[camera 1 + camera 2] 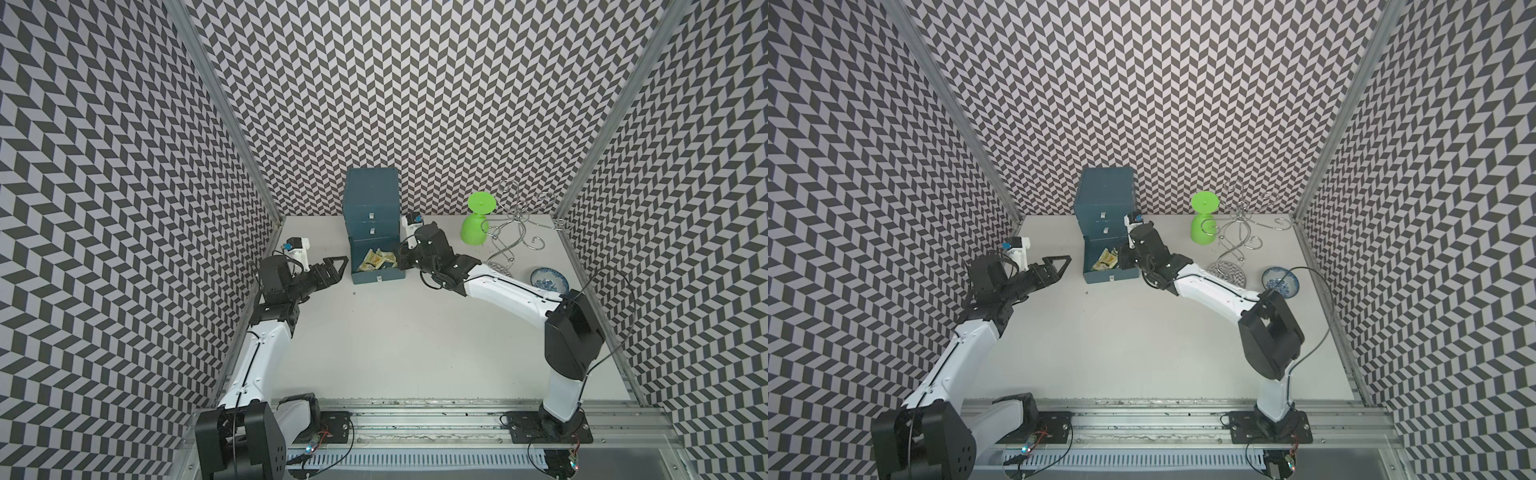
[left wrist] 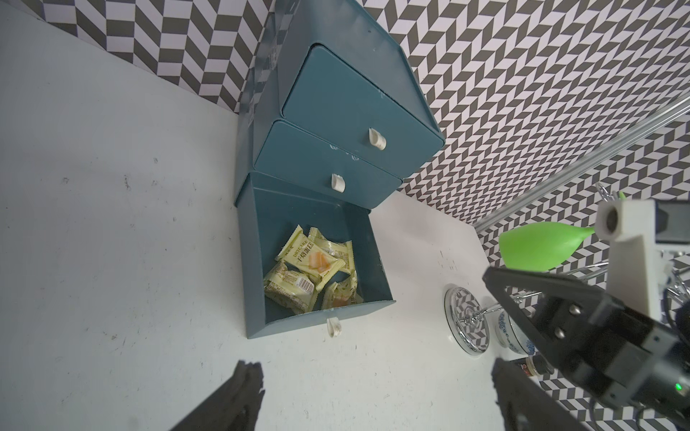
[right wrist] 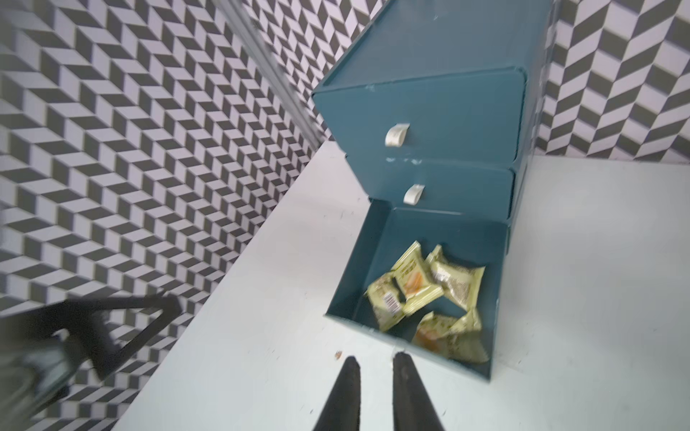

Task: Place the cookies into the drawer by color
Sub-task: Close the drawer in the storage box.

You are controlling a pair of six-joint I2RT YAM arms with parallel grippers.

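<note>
Pale yellow cookie packets (image 2: 310,265) lie heaped in the bottom drawer (image 2: 254,242), which is pulled right out of the teal drawer chest (image 1: 371,195). The two drawers above it are shut. I see no green or black packets anywhere, and none loose on the worktop (image 1: 395,332). I judge the sorting about done, with only this drawer left to push in. My left hand (image 1: 337,270) hangs spread wide and empty beside the drawer. My right hand (image 3: 375,357), at its other side, is nearly pressed together on nothing.

My arms (image 1: 505,286) are white shells over black joints; my left gripper (image 2: 377,395) has black triangular fingers (image 1: 336,266).
</note>
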